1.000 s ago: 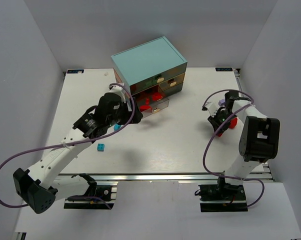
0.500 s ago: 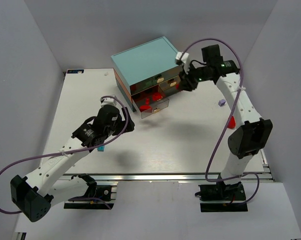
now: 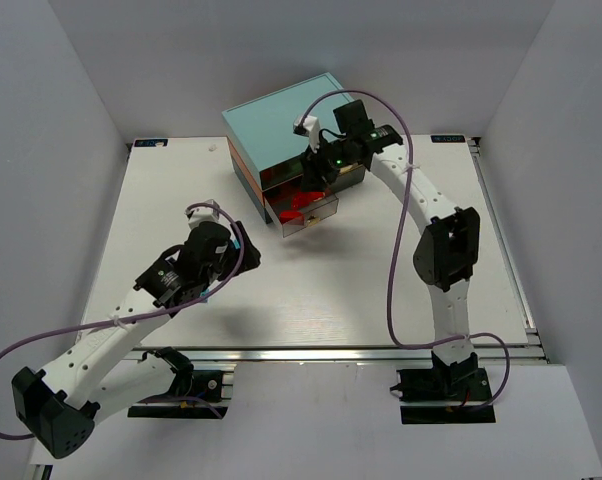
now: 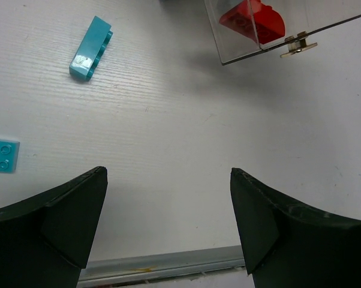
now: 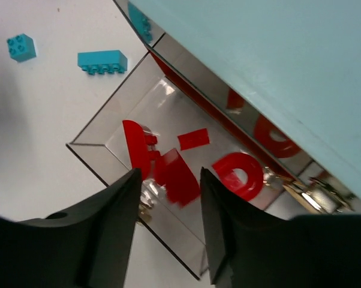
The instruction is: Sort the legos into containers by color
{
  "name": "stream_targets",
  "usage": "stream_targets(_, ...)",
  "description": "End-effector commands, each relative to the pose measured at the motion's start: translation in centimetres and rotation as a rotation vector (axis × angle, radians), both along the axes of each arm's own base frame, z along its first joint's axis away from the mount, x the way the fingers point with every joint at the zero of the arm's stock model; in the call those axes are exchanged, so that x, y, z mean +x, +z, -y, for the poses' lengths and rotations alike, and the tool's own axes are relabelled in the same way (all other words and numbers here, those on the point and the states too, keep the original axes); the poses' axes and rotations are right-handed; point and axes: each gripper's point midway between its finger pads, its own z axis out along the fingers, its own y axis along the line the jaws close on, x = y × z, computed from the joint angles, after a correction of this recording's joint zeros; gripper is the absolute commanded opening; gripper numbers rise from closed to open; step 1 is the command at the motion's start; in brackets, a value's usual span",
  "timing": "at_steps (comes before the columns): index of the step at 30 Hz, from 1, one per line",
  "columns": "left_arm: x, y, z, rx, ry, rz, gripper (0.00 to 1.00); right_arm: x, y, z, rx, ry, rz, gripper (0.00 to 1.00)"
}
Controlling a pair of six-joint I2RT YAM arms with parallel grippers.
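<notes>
The light-teal-topped chest (image 3: 296,122) stands at the back of the table with one clear drawer (image 3: 306,212) pulled out. That container (image 5: 108,129) holds several red legos (image 5: 240,174). My right gripper (image 5: 168,201) hovers over it, open, and a blurred red brick (image 5: 179,175) hangs loose between the fingertips with a gap on its left. A cyan brick (image 5: 102,61) and a smaller cyan one (image 5: 21,47) lie on the table left of the drawer. My left gripper (image 4: 168,222) is open and empty over bare table, with the cyan brick (image 4: 90,47) and a cyan plate (image 4: 2,155) ahead of it.
The drawer's front corner with its tan knob (image 4: 299,43) and a red brick (image 4: 255,18) shows at the top of the left wrist view. Side walls enclose the white table (image 3: 361,280). The table's metal front rail (image 4: 168,264) runs just under the left fingers.
My right arm swung from the right side of the table to above the open drawer, and its jaws widened off the red brick. The left arm drew back towards the near left.
</notes>
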Motion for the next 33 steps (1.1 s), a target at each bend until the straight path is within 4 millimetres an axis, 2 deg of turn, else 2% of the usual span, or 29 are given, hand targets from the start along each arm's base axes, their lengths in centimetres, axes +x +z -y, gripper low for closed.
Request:
stream_targets(1, -0.3, 0.1, -0.9, -0.02, 0.054, 0.007, 0.93, 0.5, 2.7, -0.4, 0.045, -0.026, 0.049, 0.53)
stream_targets(3, -0.5, 0.0, -1.1, -0.022, 0.061, 0.007, 0.93, 0.6, 3.4, 0.0, 0.051, -0.047, 0.055, 0.57)
stream_targets(4, -0.5, -0.1, -1.2, -0.024, 0.068, 0.009, 0.93, 0.7, 3.4, 0.6, 0.048, -0.067, 0.045, 0.58)
stream_targets(6, -0.6, -0.2, -1.4, -0.021, 0.074, 0.005, 0.93, 1.1, 4.7, 2.2, 0.039, -0.131, 0.071, 0.58)
stream_targets(9, -0.6, -0.6, -1.7, -0.009, 0.087, -0.001, 0.93, 1.8, 5.1, 6.2, 0.0, -0.335, 0.055, 0.53)
stream_targets(10, -0.6, -0.6, -1.8, -0.005, 0.092, 0.001, 0.93, 2.0, 4.6, 9.2, -0.039, -0.482, 0.032, 0.45)
stream_targets(12, -0.6, -0.8, -2.0, 0.005, 0.096, 0.0, 0.93, 2.3, 4.2, 12.3, -0.065, -0.617, 0.03, 0.37)
stream_targets(13, -0.6, -1.0, -2.1, 0.012, 0.097, -0.002, 0.94, 1.6, 5.1, 13.9, -0.067, -0.667, 0.048, 0.36)
stream_targets(14, -0.6, -1.1, -2.2, 0.019, 0.101, -0.001, 0.94, 1.3, 2.5, 17.0, -0.108, -0.744, -0.013, 0.36)
stream_targets(15, -0.5, -1.2, -2.3, 0.026, 0.101, -0.001, 0.95, 0.9, 2.0, 18.3, -0.12, -0.783, -0.025, 0.38)
stream_targets(16, -0.4, -1.2, -2.3, 0.032, 0.099, 0.001, 0.96, 0.5, 2.2, 20.7, -0.136, -0.851, -0.016, 0.42)
stream_targets(17, -0.3, -1.3, -2.4, 0.04, 0.101, 0.003, 0.96, -0.3, -0.1, 23.0, -0.178, -0.905, -0.07, 0.45)
stream_targets(19, -0.1, -1.5, -2.3, 0.061, 0.092, 0.001, 0.97, -1.1, -0.7, 26.3, -0.197, -0.992, -0.085, 0.51)
stream_targets(20, -0.1, -1.5, -2.3, 0.067, 0.087, -0.001, 0.97, -1.8, -2.1, 28.2, -0.22, -1.033, -0.123, 0.53)
stream_targets(21, 0.0, -1.7, -2.2, 0.082, 0.076, -0.007, 0.97, -2.4, -2.0, 29.7, -0.222, -1.068, -0.127, 0.59)
stream_targets(22, 0.2, -1.7, -2.1, 0.086, 0.07, -0.005, 0.98, -2.8, -2.6, 30.3, -0.234, -1.08, -0.137, 0.67)
stream_targets(23, 0.2, -1.7, -1.9, 0.089, 0.061, -0.008, 0.98, -3.3, -3.0, 32.5, -0.243, -1.131, -0.159, 0.75)
stream_targets(25, 0.5, -1.9, -1.7, 0.106, 0.048, -0.013, 0.98, -4.9, -5.0, 33.9, -0.301, -1.16, -0.217, 0.86)
stream_targets(26, 0.5, -1.8, -1.6, 0.109, 0.042, -0.012, 0.98, -5.5, -5.8, 34.5, -0.32, -1.171, -0.234, 0.87)
stream_targets(27, 0.7, -1.9, -1.4, 0.107, 0.036, -0.011, 0.98, -6.4, -7.0, 36.2, -0.346, -1.22, -0.268, 0.87)
stream_targets(29, 0.8, -2.1, -1.3, 0.108, 0.03, -0.015, 0.98, -7.3, -8.5, 38.3, -0.418, -1.289, -0.303, 0.88)
stream_targets(31, 0.8, -2.3, -1.0, 0.096, 0.024, -0.017, 0.98, -8.0, -10.0, 39.6, -0.444, -1.327, -0.358, 0.89)
stream_targets(33, 0.7, -2.7, -0.8, 0.089, 0.019, -0.019, 0.98, -7.9, -11.0, 40.1, -0.452, -1.332, -0.374, 0.89)
